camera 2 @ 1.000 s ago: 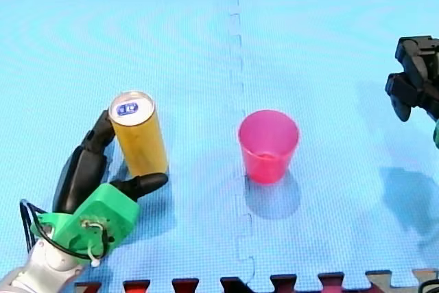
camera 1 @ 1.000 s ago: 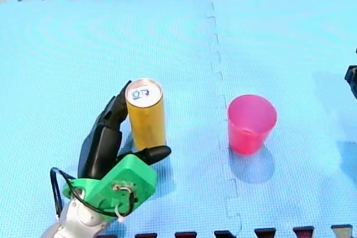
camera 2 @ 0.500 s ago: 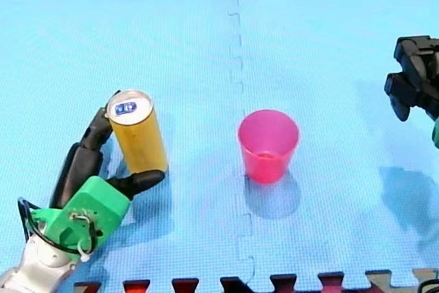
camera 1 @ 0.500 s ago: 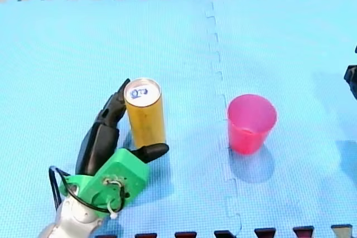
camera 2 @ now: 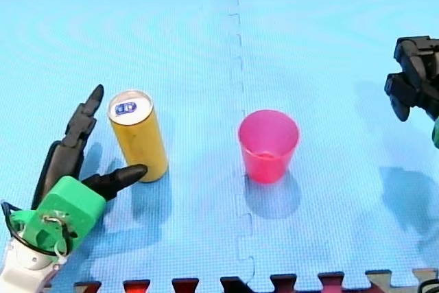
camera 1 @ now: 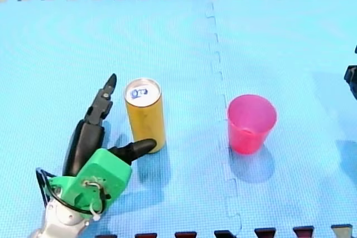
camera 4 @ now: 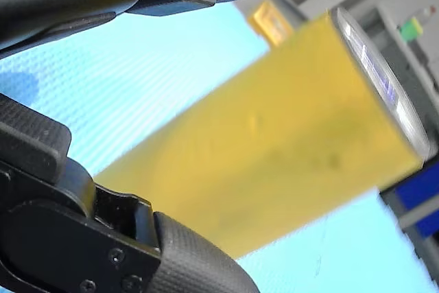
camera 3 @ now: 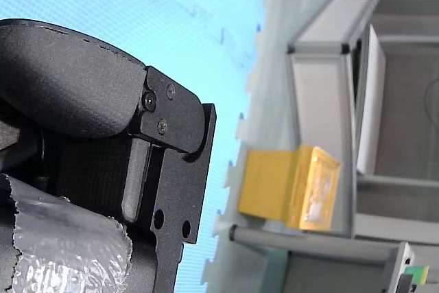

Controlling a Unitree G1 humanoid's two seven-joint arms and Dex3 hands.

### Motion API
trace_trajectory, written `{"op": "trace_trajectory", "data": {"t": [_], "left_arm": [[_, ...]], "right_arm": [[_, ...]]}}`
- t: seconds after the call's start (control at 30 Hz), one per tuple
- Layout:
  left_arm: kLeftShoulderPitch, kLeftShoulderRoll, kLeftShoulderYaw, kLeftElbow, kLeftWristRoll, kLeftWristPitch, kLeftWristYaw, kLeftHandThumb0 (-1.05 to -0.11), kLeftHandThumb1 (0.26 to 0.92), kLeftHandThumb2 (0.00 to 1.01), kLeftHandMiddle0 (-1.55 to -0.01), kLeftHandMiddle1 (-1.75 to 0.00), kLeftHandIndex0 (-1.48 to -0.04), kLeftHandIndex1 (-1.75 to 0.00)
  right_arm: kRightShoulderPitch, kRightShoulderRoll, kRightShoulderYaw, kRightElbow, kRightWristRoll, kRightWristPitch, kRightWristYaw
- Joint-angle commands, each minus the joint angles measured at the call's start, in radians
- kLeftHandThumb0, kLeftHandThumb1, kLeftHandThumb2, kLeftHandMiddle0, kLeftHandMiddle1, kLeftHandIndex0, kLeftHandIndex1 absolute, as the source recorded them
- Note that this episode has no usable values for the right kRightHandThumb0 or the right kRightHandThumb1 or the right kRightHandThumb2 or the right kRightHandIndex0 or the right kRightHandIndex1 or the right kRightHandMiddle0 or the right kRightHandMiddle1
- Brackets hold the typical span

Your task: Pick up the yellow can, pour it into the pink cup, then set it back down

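Observation:
The yellow can stands upright on the blue mat, left of centre, its silver top facing up. The pink cup stands upright to its right, about a can's height away. My left hand is open at the can's left and near side. Its long fingers point away, clear of the can, and the thumb tip lies at the can's base. The second wrist view shows the can between this hand's black fingers with mat showing in the gap. My right hand hovers at the far right edge.
The blue foam mat has an interlocking seam running away from me between can and cup. Its far edge borders a grey floor. In the first wrist view a yellow box sits by a grey metal frame beyond the mat.
My left hand has let go of the can: its fingers swung off the can's left side and the hand drew back toward me and left. The can stays standing.

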Motion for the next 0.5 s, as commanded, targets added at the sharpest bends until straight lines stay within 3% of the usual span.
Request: {"op": "trace_trajectory", "data": {"t": [0.0, 0.47], "left_arm": [[0.010, 0.013, 0.020, -0.003, -0.022, -0.009, -0.019, -1.048, 0.807, 0.00, -0.12, -0.03, -0.12, 0.00], [0.022, 0.027, 0.044, 0.045, -0.020, -0.071, -0.035, -1.048, 0.739, 0.00, -0.11, -0.02, -0.12, 0.00]], "right_arm": [[-0.003, -0.006, 0.000, -0.001, 0.000, 0.003, 0.000], [-0.007, -0.003, 0.004, -0.001, 0.000, 0.008, 0.000]]}}
